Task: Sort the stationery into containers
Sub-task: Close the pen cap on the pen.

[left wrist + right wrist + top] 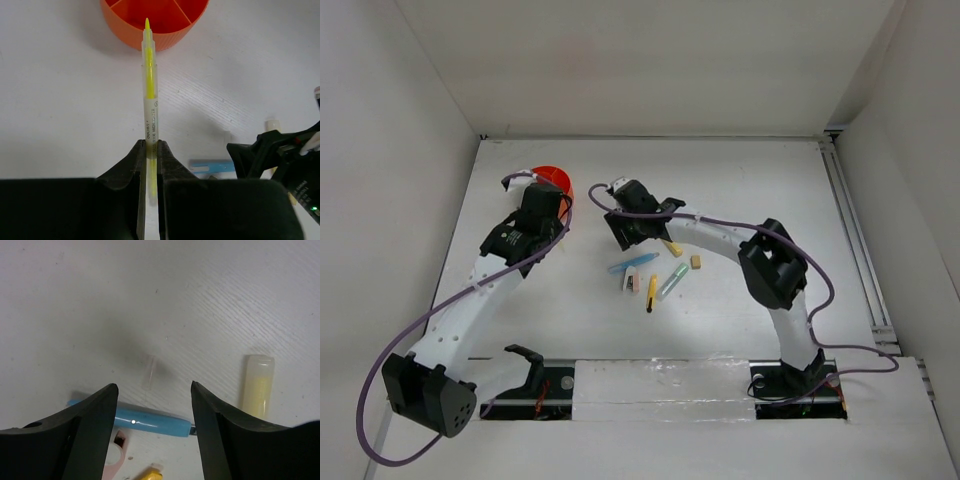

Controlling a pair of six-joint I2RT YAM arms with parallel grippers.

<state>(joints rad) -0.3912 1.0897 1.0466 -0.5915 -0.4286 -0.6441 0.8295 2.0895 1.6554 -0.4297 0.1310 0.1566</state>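
Left wrist view: left fingers [125, 172] clamped on highlighter [149, 95], long axis aimed straight at tub [175, 39] ahead. Right fingers [92, 425] spread open over blue pen [150, 421] on counter [150, 300].

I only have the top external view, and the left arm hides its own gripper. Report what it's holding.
Observer: In the left wrist view, the left gripper is shut on a yellow highlighter, whose tip points toward the orange tub.
Operator: Now give me the state of the right gripper.
Observer: In the right wrist view, the right gripper is open and holds nothing. It hangs over the table, with the blue pen lying crosswise below its fingers.
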